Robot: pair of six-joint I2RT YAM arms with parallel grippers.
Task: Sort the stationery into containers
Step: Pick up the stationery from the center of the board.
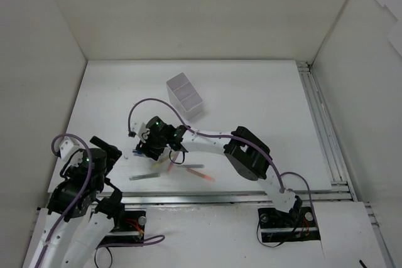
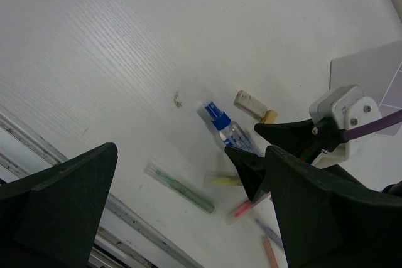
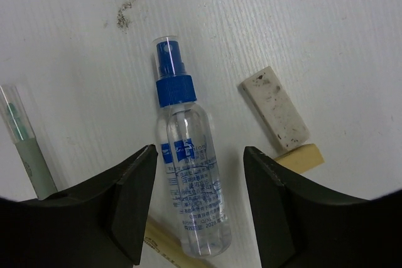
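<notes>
**While the right gripper straddles the spray bottle, the left hangs back**

Because the clear spray bottle (image 3: 191, 167) lies flat on the worktop (image 3: 314, 17) with its blue cap pointing away from the wrist, its long axis runs straight down the gap of the right gripper (image 3: 198, 155). One finger stands on each side of the body. The jaws are partly apart, with a sliver of worktop showing on both sides, so nothing is grasped yet. Squeezing across the bottle's width looks like the next move. A speckled eraser (image 3: 273, 108) and a tan block (image 3: 300, 157) lie just beside the right finger, and a green pen (image 3: 28, 149) lies off to the left. The left gripper (image 2: 191, 155) is spread wide and empty, farther from the bottle. The compartment box (image 1: 184, 95) stands beyond, well apart.
</notes>
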